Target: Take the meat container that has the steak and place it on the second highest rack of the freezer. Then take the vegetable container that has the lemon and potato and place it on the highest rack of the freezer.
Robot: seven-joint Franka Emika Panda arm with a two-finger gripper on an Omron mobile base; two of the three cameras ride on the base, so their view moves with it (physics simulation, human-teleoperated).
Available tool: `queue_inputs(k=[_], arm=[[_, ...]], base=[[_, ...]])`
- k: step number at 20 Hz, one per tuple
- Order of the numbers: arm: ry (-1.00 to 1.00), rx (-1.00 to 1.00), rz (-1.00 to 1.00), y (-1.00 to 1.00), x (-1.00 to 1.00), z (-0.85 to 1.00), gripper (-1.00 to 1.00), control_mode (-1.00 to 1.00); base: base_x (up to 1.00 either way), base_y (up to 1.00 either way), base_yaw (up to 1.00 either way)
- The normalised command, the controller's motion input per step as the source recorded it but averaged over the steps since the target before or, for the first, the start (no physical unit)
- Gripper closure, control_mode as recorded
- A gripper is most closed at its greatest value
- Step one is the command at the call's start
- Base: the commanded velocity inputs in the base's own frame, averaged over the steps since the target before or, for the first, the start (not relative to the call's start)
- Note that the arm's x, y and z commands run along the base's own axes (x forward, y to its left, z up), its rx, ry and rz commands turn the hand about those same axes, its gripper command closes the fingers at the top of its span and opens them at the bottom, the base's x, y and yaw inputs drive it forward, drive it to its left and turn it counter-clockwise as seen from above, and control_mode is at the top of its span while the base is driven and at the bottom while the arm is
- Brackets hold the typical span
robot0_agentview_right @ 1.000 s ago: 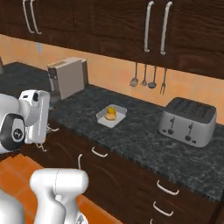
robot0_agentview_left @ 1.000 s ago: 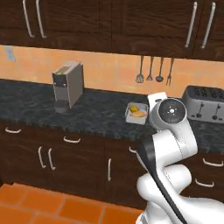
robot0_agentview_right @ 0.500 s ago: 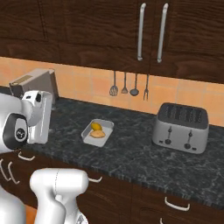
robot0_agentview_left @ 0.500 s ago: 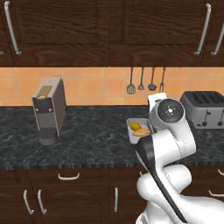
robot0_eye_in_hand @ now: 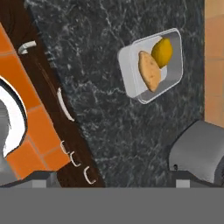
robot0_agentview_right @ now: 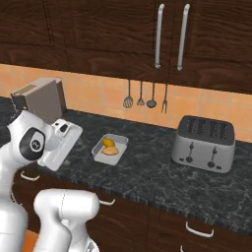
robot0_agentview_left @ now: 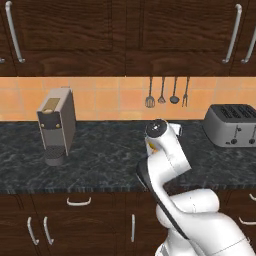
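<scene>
A clear vegetable container (robot0_agentview_right: 110, 149) sits on the dark speckled counter (robot0_agentview_right: 147, 172) in front of the orange tiled wall, holding a bright yellow lemon (robot0_agentview_right: 107, 143) and, touching it, a flat orange-tan potato (robot0_agentview_right: 111, 151). From the hand view the container (robot0_eye_in_hand: 151, 65) lies well ahead of the gripper (robot0_eye_in_hand: 111, 177), whose dark fingertips (robot0_eye_in_hand: 41, 177) stand wide apart with nothing between them. To the container's left stands a coffee machine (robot0_agentview_right: 40, 100), to its right a silver toaster (robot0_agentview_right: 203, 143), with cooking utensils (robot0_agentview_right: 145, 95) hanging on the wall behind.
</scene>
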Motion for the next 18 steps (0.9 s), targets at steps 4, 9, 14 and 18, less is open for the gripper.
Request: queue_inputs(k=[4,9,14,18], arm=[[0.12,0.14,-0.09,-0.24,0.91,-0.49,-1.00,-1.00],[0.04,0.01,-0.02,-0.02,0.78,-0.48,-1.00,-1.00],[0.01,0.00,0.00,0.00,0.36,-0.51,-1.00,-1.00],[0.00,0.04,0.00,0.00,0.11,-0.43,-1.00,-1.00]], base=[[0.00,0.00,0.00],[0.00,0.00,0.00],[0.00,0.00,0.00],[0.00,0.00,0.00]])
